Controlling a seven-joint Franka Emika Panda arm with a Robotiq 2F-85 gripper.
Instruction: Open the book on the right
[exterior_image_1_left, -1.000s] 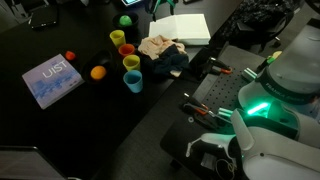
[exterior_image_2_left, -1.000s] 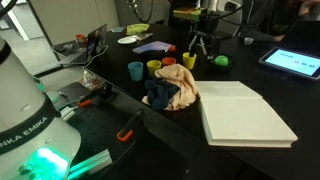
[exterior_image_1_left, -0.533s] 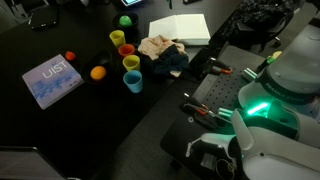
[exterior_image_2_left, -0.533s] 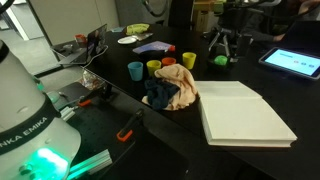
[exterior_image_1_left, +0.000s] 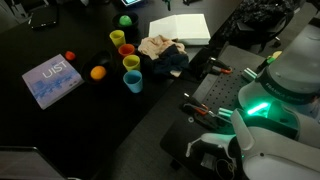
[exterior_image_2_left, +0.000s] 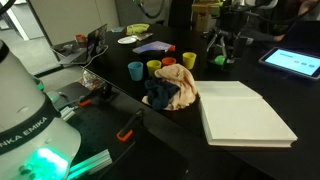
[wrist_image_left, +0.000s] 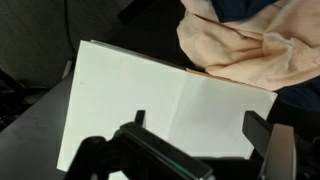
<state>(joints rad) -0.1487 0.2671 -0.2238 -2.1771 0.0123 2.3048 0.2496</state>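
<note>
The book (exterior_image_1_left: 181, 28) lies open on the dark table with blank white pages up. It also shows in an exterior view (exterior_image_2_left: 245, 113) and fills the wrist view (wrist_image_left: 150, 105). My gripper (wrist_image_left: 200, 128) hangs above the open pages with its two black fingers spread wide and nothing between them. In an exterior view the gripper (exterior_image_2_left: 222, 50) is high at the back, well above the table. The cream cover is hidden underneath.
A pile of peach and dark blue cloth (exterior_image_1_left: 163, 52) (exterior_image_2_left: 172, 90) (wrist_image_left: 245, 45) lies beside the book. Coloured cups (exterior_image_1_left: 128, 62), an orange ball (exterior_image_1_left: 97, 72) and a blue-lavender book (exterior_image_1_left: 52, 80) lie further along. A tablet (exterior_image_2_left: 292, 60) sits at the far edge.
In the exterior view the gripper moved right along the back between one second and half a second ago, and is still moving. The book stays open.
</note>
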